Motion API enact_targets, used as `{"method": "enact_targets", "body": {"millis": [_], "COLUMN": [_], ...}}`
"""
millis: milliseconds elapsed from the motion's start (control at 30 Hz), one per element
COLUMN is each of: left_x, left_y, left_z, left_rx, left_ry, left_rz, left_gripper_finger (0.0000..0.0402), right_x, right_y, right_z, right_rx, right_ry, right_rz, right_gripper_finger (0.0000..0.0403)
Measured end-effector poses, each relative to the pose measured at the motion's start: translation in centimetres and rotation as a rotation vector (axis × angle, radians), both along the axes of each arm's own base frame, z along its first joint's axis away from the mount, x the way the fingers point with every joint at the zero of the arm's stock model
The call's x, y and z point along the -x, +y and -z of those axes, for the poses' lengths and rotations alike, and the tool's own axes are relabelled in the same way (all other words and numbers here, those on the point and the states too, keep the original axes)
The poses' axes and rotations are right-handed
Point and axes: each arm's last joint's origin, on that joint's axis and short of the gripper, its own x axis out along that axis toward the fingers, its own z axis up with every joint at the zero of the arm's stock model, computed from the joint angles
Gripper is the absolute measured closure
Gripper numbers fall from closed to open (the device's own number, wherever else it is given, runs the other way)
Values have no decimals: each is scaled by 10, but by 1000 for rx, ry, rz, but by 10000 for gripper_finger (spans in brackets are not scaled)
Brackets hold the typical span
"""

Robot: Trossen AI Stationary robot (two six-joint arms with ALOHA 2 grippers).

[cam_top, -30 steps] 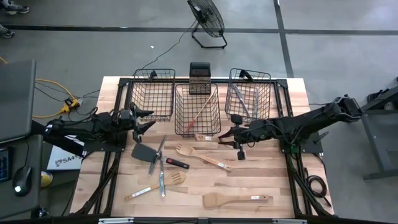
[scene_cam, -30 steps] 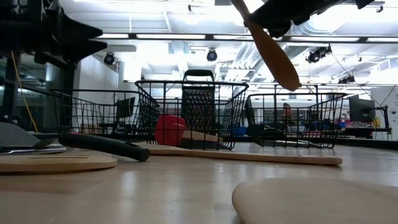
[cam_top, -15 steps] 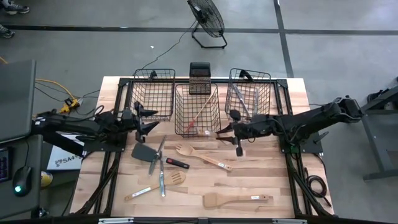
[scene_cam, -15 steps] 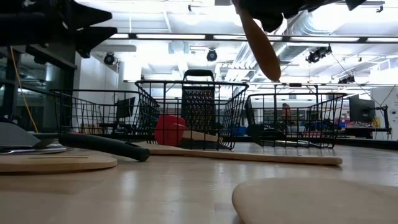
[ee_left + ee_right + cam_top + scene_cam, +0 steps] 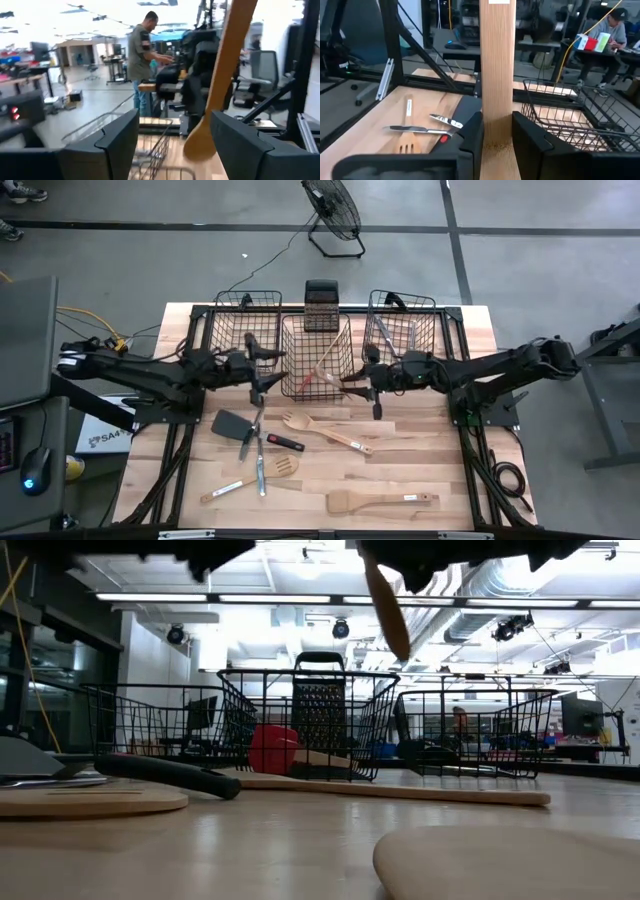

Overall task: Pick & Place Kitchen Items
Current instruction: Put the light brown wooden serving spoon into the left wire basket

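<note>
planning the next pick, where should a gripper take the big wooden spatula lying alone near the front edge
Grip the wooden spatula mid-handle, from straight above, fingers either side of the handle. It lies flat, crosswise on the table, its broad blade towards the left arm's side, with nothing touching it.

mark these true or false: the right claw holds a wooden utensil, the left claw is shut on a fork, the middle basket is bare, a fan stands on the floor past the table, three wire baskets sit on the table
1. The right claw holds a wooden utensil. True: its fingers clamp the pale handle.
2. The left claw is shut on a fork. False: it is open and holds nothing.
3. The middle basket is bare. False: utensils already lie in it, one with a red part.
4. A fan stands on the floor past the table. True.
5. Three wire baskets sit on the table. True: the left basket and right basket flank the middle one.
</note>
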Motion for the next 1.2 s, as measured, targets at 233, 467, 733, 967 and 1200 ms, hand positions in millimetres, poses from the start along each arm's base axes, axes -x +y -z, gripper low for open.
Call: {"method": "enact_targets", "body": {"millis": [233, 467, 733, 967, 1200], "left_x": [-39, -71, -101, -105, -105], "left_y": [-5, -7, -10, -11, -11], "left_z": [-30, -44, -49, -51, -50], "left_rx": [-33, -33, -22, 5, -5], "left_ry": [-20, -23, -17, -22, -11], "left_rz": [102, 129, 180, 204, 195], "left_gripper_finger": [165, 165, 165, 181, 298], "right_x": [-9, -12, -16, -16, -16], "right_y": [-10, -16, -16, -16, -16], "right_z": [1, 1, 6, 6, 6], "right_rx": [8, 22, 28, 29, 32], "right_ry": [-73, -110, -105, -102, -102], "right_rz": [-11, -35, -36, -33, -31], "right_gripper_finger": [329, 329, 329, 331, 331]}}
